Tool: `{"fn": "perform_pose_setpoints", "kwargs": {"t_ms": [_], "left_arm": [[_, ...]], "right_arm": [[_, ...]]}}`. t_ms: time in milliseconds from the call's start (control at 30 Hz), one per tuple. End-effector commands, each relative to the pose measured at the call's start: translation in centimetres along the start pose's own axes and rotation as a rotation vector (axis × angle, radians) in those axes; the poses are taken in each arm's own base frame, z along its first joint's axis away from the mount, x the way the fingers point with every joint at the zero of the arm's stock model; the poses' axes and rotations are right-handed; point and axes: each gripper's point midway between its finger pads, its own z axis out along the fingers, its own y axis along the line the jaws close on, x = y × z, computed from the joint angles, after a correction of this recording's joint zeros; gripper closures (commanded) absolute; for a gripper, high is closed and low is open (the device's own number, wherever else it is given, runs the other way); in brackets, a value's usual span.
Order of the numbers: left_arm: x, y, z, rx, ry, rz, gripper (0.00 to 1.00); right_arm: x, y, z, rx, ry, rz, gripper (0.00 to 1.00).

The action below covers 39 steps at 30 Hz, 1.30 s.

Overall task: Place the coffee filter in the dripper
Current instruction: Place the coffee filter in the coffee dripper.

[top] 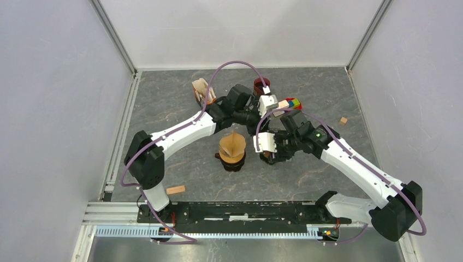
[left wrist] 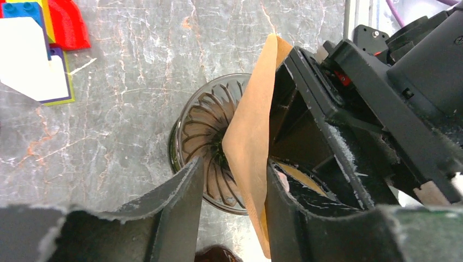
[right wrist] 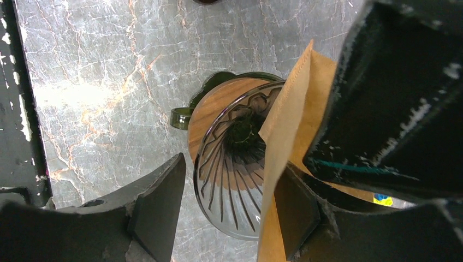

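Seating the filter is the step in hand, I judge.

Top view: coffee filter (top: 232, 145) stands as a brown cone in the dripper (top: 233, 162), bench (top: 327, 93) centre. Dark red cup (top: 261, 84) at 12 o'clock of it, contents can't tell. Rack (top: 201, 90) at 11 o'clock holds what look like spare filters.

Left wrist: left tool (left wrist: 235, 174) released. Filter leans on the 3 o'clock finger (left wrist: 289, 218), clear gap to the other. Its tip dips into the ribbed bowl.

Right wrist: right tool (right wrist: 232, 174) released too, jaws wide. Paper touches only the 3 o'clock finger (right wrist: 297, 210). Filter looks flattened, not spread against the ribs.

Next move likely needs the cone opened and pressed down, then both tools lifted clear without dragging the paper out.
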Motion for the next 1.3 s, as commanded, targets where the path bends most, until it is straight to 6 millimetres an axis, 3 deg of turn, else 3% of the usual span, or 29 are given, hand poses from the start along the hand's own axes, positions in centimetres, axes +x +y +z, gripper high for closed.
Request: {"fn": "perform_pose_setpoints", "kwargs": {"t_ms": [0, 200, 567, 900, 1267], "left_arm": [[-2.5, 0.3, -0.3, -0.029, -0.027, 0.126, 0.47], [-1.2, 0.0, 1.2, 0.008, 0.042, 0.117, 0.39], [0.0, 0.6, 3.3, 0.018, 0.100, 0.123, 0.36], [0.7, 0.9, 3.6, 0.019, 0.126, 0.129, 0.37], [0.6, 0.8, 2.5, 0.010, 0.164, 0.166, 0.34]], "right_arm": [[-0.3, 0.4, 0.3, -0.027, -0.027, -0.023, 0.36], [-0.7, 0.8, 0.2, -0.036, -0.050, -0.031, 0.37], [-0.4, 1.2, 0.4, -0.045, -0.045, -0.027, 0.37], [0.0, 1.8, 1.1, -0.082, -0.040, -0.026, 0.41], [0.5, 2.9, 1.2, -0.110, -0.037, -0.017, 0.46]]}}
